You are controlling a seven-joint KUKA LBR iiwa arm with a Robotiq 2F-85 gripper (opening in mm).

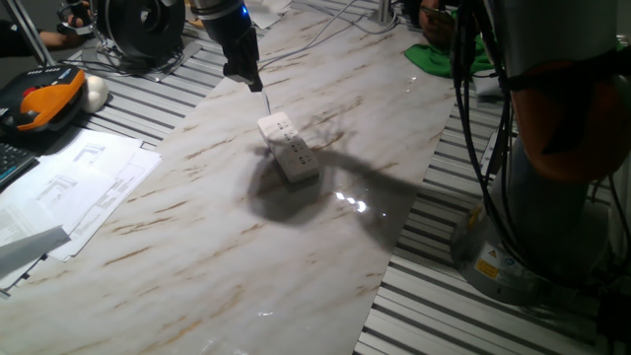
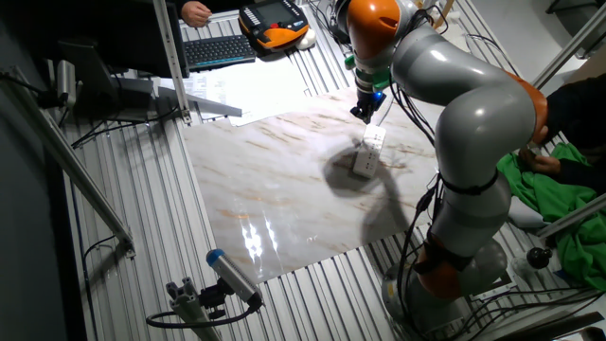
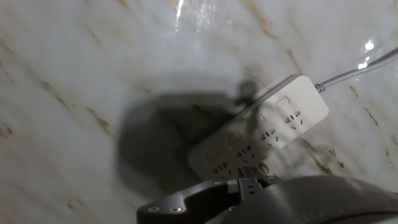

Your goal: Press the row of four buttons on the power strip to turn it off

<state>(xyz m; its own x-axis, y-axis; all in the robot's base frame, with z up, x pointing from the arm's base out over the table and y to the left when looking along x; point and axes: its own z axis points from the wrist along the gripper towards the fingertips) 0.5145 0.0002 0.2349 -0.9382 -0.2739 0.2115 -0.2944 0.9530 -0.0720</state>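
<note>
The power strip is a small white block lying on the marble board, with dark socket holes on top. It also shows in the other fixed view. In the hand view the power strip lies diagonally, its thin white cord leaving to the upper right. The row of four buttons runs along its upper edge as pale squares, with small red glows beside the lower ones. My gripper hangs high above and behind the strip's far end. Its dark housing fills the bottom of the hand view. The hand view also shows the fingertips.
White paper sheets and an orange teach pendant lie left of the board. A green cloth lies at the far right. The arm's base and cables stand to the right. The board ends on slatted metal.
</note>
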